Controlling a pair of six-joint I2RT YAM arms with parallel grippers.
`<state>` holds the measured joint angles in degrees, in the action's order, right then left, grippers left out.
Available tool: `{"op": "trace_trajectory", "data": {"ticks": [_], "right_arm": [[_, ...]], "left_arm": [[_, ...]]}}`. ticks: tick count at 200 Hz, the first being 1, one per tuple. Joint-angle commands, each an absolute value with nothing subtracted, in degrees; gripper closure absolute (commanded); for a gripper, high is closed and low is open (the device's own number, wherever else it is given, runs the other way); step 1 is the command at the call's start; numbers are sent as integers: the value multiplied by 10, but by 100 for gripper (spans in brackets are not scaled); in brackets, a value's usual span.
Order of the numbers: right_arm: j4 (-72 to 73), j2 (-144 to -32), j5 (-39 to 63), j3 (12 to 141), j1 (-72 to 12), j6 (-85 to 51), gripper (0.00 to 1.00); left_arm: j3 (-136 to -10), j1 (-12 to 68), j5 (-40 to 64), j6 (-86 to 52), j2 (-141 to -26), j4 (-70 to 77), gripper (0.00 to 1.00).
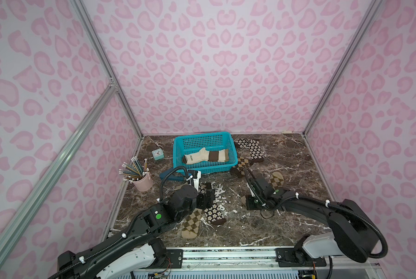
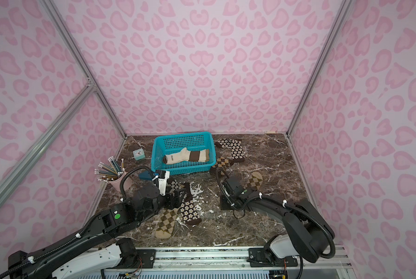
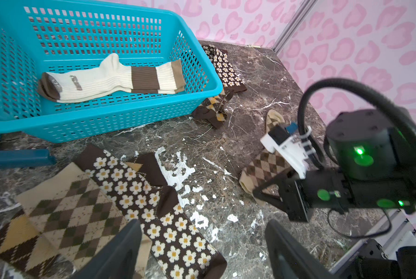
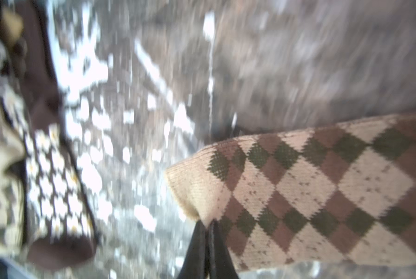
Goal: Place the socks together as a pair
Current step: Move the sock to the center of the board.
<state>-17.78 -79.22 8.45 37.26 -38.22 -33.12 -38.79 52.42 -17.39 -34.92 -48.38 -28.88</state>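
1. At the far left, a pink pencil cup (image 1: 143, 181) stands tight against the wall edge with a small clock (image 1: 157, 154) behind it. I have little room there.
2. My left gripper (image 3: 202, 223) is spread wide with nothing in it. It hangs over a heap where the near argyle sock (image 1: 190, 223) touches the near flowered sock (image 1: 215, 213). A brown-orange argyle sock (image 3: 13, 238) shows from underneath them.
3. Behind the heap, the teal basket (image 1: 214, 168) holds the striped sock (image 1: 207, 155). A second brown-orange sock (image 1: 240, 165) lies at its right front corner.
4. In the middle, the table (image 1: 245, 232) is bare between the heap and my right arm, and open to the front rail.
5. My right gripper (image 4: 207, 241) is pinched fully closed on the edge of the held argyle sock (image 4: 310, 193).
6. At the back right, the far flowered socks (image 1: 255, 149) lie near the back wall. The strip along the right wall is bare.
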Motion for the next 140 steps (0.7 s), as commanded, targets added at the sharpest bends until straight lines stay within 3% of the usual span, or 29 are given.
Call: {"op": "trace_trajectory", "data": {"ticks": [1, 14, 28, 56, 96, 120, 140], "right_arm": [[-190, -785, 159, 358, -424, -356, 97], [-202, -802, 166, 371, -461, -352, 85], [-199, -810, 176, 381, -477, -353, 61], [-213, -740, 168, 373, -442, -365, 31], [-309, -570, 132, 367, -269, -327, 16], [-321, -550, 239, 378, -77, -257, 13], [-314, -567, 277, 388, -11, -237, 13]], "left_arm": [[-384, 525, -177, -337, -465, -296, 16], [-385, 526, -162, -320, -462, -287, 15], [-388, 528, -143, -294, -471, -266, 15], [-414, 556, -139, -242, -528, -250, 14], [-484, 686, -195, -139, -652, -245, 12], [-536, 744, -211, -45, -778, -274, 12], [-560, 766, -212, 22, -867, -287, 14]]}}
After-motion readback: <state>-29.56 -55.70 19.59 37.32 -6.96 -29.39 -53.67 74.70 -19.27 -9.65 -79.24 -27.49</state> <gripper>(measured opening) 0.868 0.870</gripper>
